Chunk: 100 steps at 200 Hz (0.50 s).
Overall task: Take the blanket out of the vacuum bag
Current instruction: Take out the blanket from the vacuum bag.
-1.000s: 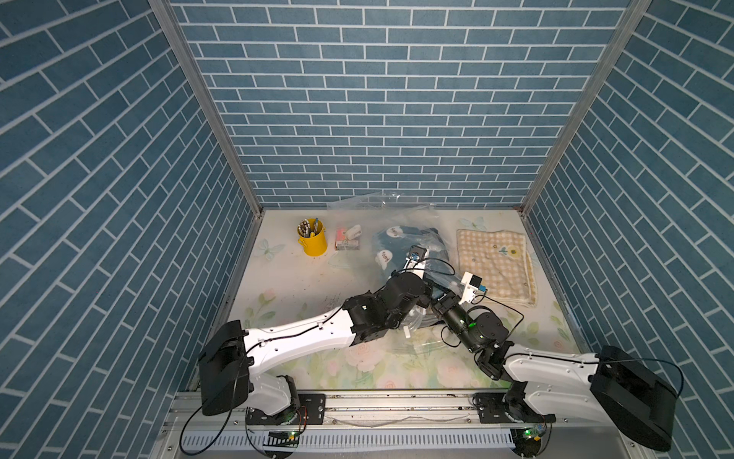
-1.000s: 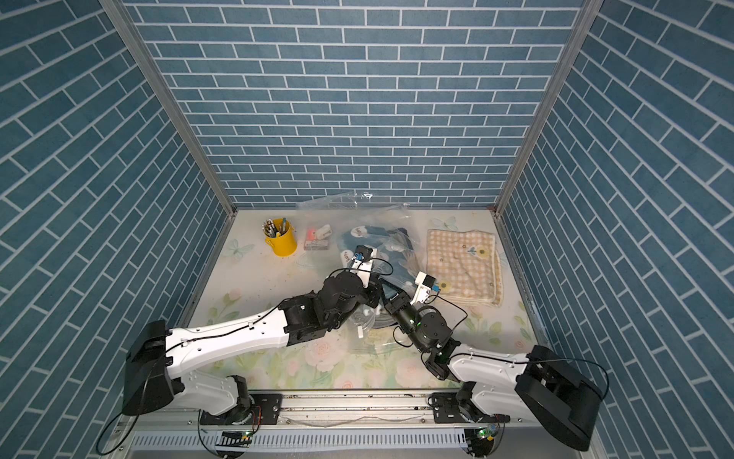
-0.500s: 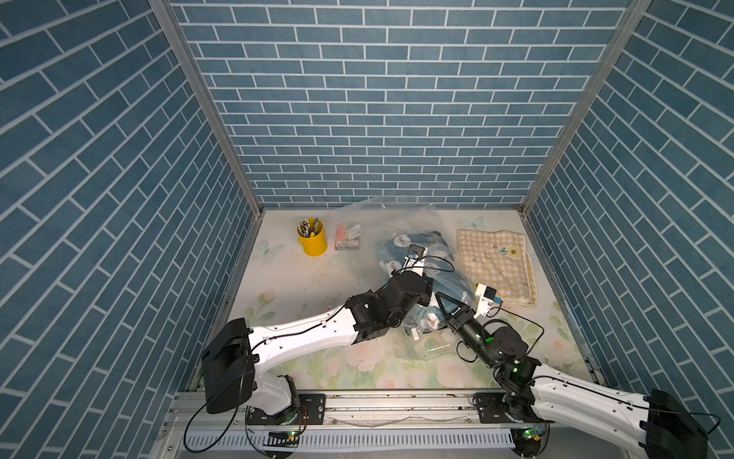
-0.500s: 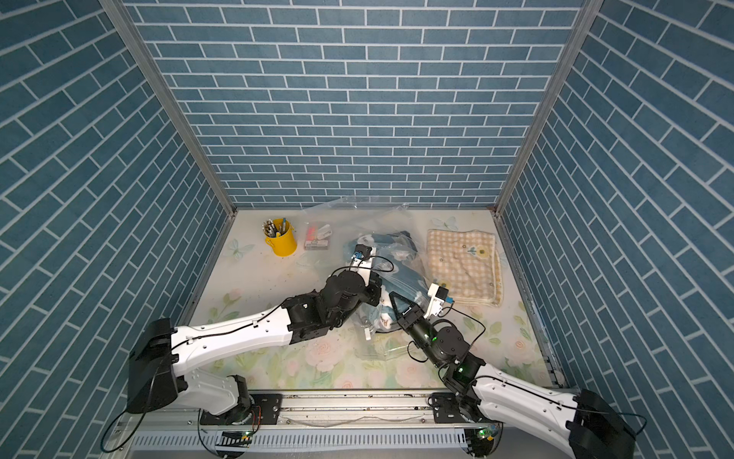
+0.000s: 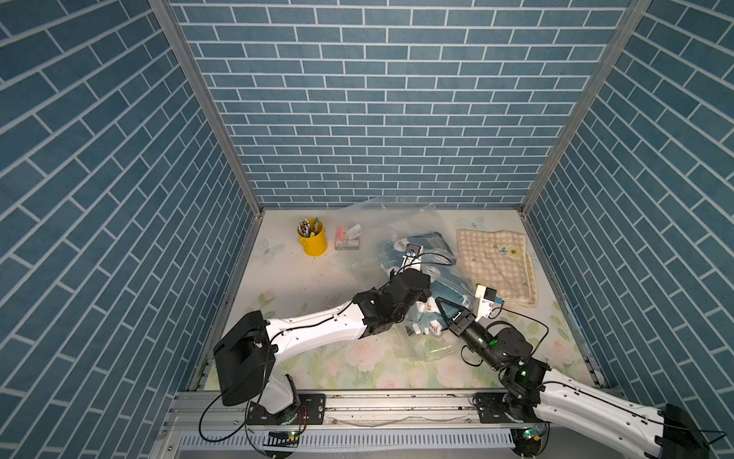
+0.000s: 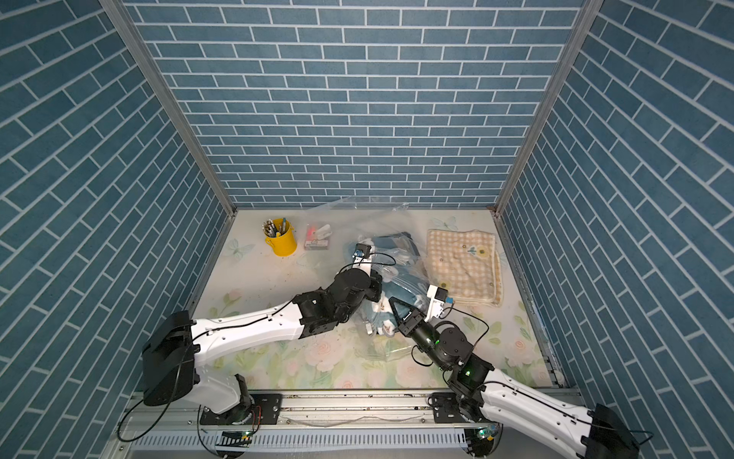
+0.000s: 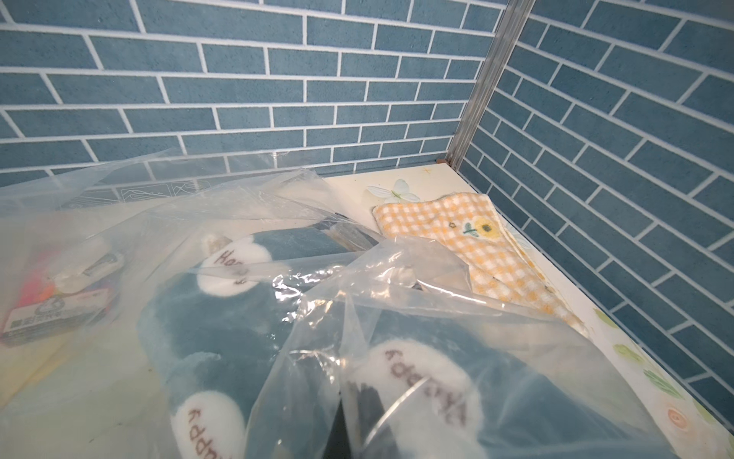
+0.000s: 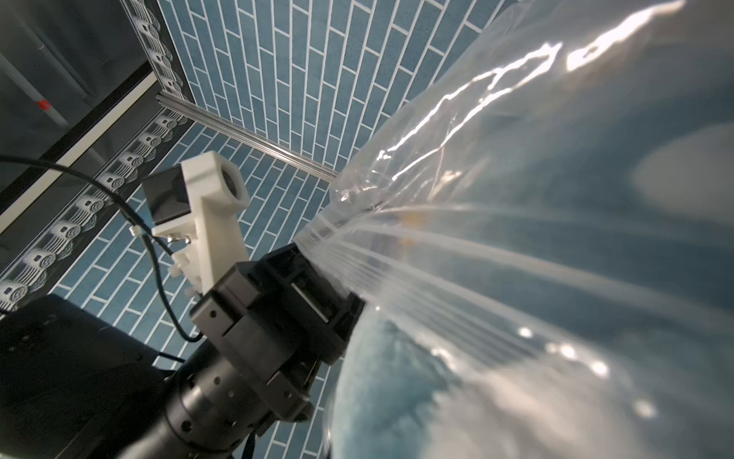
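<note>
- Read the table (image 5: 298, 286) as a clock, with 12 at the back wall and 6 at the rail where the arms are mounted.
- You'll find the vacuum bag (image 5: 397, 222) spread from the centre towards 12, its loose clear plastic rising against the back wall.
- The blanket (image 5: 447, 287), blue with white patches, is inside the bag. The left wrist view shows it under crinkled plastic (image 7: 222, 318).
- Your left gripper (image 8: 329, 274) is pressed together on a gathered fold of the vacuum bag. The plastic fans out from its jaws in the right wrist view.
- In both top views this gripper is hidden under its own wrist, near the centre.
- Your right gripper (image 5: 439, 302) comes in from 5, its fingers meeting in a point at the near edge of the blanket. You cannot tell whether cloth or plastic is pinched there.
- A yellow pen cup (image 5: 312, 240) stands at 11, with a small flat pack (image 5: 348, 238) just beside it.
- A checked cloth (image 5: 494, 260) lies flat at 2, touching the bag's edge.
</note>
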### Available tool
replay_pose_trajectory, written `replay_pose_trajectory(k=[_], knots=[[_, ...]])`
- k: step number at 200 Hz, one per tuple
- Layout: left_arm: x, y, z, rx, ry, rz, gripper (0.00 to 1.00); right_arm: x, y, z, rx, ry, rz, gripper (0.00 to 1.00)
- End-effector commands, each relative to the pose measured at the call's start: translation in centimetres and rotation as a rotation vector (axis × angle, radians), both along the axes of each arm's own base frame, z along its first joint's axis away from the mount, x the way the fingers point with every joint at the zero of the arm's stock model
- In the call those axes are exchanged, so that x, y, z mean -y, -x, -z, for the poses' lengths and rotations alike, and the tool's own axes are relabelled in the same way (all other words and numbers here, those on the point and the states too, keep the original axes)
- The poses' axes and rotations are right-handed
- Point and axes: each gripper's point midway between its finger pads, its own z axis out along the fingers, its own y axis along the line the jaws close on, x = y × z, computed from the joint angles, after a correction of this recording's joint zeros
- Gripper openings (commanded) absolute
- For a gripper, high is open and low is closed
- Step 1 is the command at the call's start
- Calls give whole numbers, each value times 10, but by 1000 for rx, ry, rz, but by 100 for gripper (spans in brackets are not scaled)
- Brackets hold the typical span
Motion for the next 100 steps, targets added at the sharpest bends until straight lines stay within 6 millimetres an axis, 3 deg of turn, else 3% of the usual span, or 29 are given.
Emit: replay_pose_trajectory(k=[1,50,100], knots=[[-23,-10,-4,19,9,-88,0,6,15,-51,137,-61,-35,0],[-22,-13,-9,27,14,-94,0,-2,33,-48,177,-40,-147,0],[-21,-22,-4,22,7,-115,0,1,44,-79,281,-14,-170,0]])
